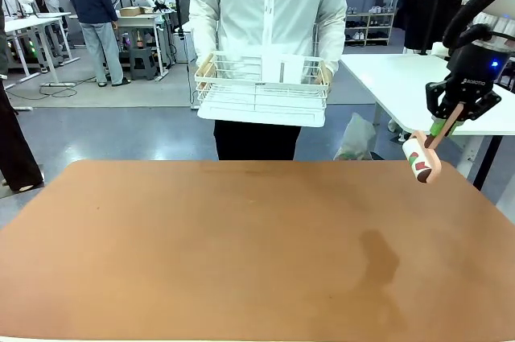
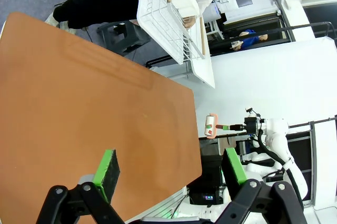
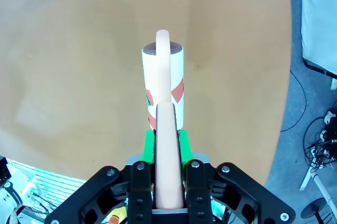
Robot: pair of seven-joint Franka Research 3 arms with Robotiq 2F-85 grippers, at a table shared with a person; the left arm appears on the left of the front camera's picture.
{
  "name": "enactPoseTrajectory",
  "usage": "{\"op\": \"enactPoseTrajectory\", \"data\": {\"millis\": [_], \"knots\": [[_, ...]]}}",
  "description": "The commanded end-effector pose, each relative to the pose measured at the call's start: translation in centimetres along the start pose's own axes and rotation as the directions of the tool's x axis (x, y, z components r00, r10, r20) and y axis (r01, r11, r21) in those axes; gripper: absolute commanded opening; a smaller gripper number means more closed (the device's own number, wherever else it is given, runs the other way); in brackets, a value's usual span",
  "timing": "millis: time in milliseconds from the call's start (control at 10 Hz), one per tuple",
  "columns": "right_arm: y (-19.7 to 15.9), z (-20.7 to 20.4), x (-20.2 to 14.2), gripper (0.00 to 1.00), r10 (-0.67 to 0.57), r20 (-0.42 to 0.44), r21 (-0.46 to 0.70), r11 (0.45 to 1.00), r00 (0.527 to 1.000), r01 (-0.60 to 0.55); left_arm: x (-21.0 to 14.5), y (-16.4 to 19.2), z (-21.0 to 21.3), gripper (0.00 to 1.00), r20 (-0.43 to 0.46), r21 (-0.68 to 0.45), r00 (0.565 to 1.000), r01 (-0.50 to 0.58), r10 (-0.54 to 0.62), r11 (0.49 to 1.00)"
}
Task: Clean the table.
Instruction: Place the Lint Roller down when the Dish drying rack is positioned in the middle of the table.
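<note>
The reddish-brown table (image 1: 241,237) spreads across the front view, with a faint darker patch (image 1: 378,249) right of centre. My right gripper (image 1: 445,126) hangs above the table's far right corner, shut on the pink handle of a lint roller (image 1: 422,161) whose white and red roll points down, just above the top. In the right wrist view the lint roller (image 3: 162,84) sticks out from the gripper (image 3: 166,142) over the table (image 3: 79,50). My left gripper (image 2: 171,168) stands open with nothing between its green pads, above the table's edge (image 2: 79,103).
A person in a white jacket stands at the far side, holding a white wire rack (image 1: 261,88) in both hands above the floor. A smaller white-topped table (image 1: 402,76) stands at the back right. Cables lie on the floor beside the table (image 3: 316,129).
</note>
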State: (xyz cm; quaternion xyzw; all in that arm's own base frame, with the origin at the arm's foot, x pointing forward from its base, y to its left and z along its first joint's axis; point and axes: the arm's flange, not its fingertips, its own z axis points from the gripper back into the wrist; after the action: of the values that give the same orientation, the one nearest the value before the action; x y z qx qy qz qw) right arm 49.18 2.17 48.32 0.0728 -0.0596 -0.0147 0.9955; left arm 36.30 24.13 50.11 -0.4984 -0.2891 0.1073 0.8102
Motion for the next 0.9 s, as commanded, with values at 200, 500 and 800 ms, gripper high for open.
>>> {"op": "enactPoseTrajectory", "data": {"millis": [200, 500, 800], "knots": [[0.33, 0.26, -0.28, 0.21, -0.005, 0.002, -0.01, 1.0, 1.0, 0.005, 0.01, -0.04, 0.27, 1.0, 0.006, -0.024, 1.0, 0.005, -0.005, 1.0], [0.33, 0.26, -0.28, 0.21, -0.005, 0.002, -0.01, 1.0, 1.0, 0.005, 0.01, -0.04, 0.27, 1.0, 0.006, -0.024, 1.0, 0.005, -0.005, 1.0], [0.33, 0.26, -0.28, 0.21, -0.005, 0.002, -0.01, 1.0, 1.0, 0.005, 0.01, -0.04, 0.27, 1.0, 0.006, -0.024, 1.0, 0.005, -0.005, 1.0]]}}
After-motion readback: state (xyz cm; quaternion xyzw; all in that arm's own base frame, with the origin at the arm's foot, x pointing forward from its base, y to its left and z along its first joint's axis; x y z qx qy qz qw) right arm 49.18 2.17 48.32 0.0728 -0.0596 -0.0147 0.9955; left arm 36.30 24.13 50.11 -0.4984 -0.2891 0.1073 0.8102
